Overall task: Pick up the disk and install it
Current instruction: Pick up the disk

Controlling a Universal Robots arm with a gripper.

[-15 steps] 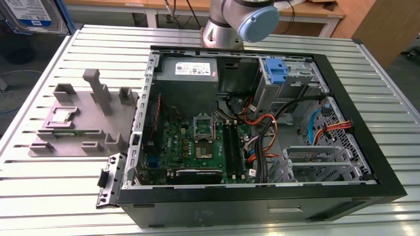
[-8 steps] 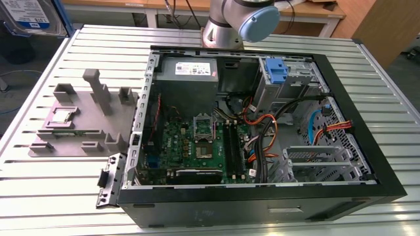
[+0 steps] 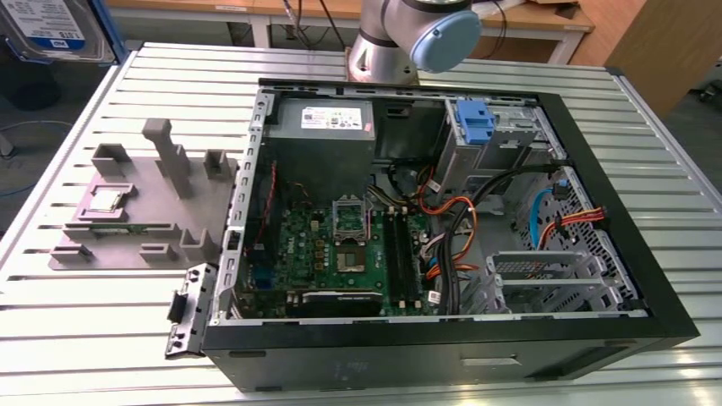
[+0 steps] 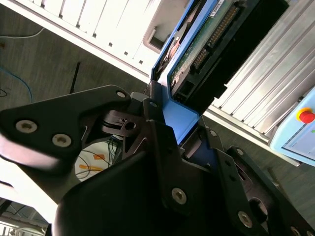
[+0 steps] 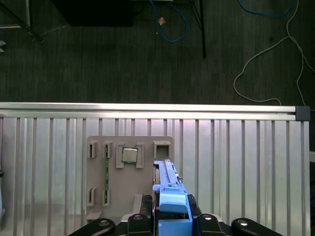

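Slatted metal table [image 3: 90, 338] carried open computer case [image 3: 451, 351], motherboard exposed; grey parts fixture [image 3: 181, 173] sat beside case at the exterior view's left; the disk [image 5: 166, 184] hung edge-on over fixture, gripper [image 5: 172, 223] clamped on its blue rails; CPU chip [image 5: 129, 156] sat in fixture

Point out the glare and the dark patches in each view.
Exterior view: the table glares white toward the exterior view's left; the computer case is dim inside. Second wrist view: the claw gripping the disk is dark against the washed-out table. First wrist view: the table's edge glares; the floor is dark.
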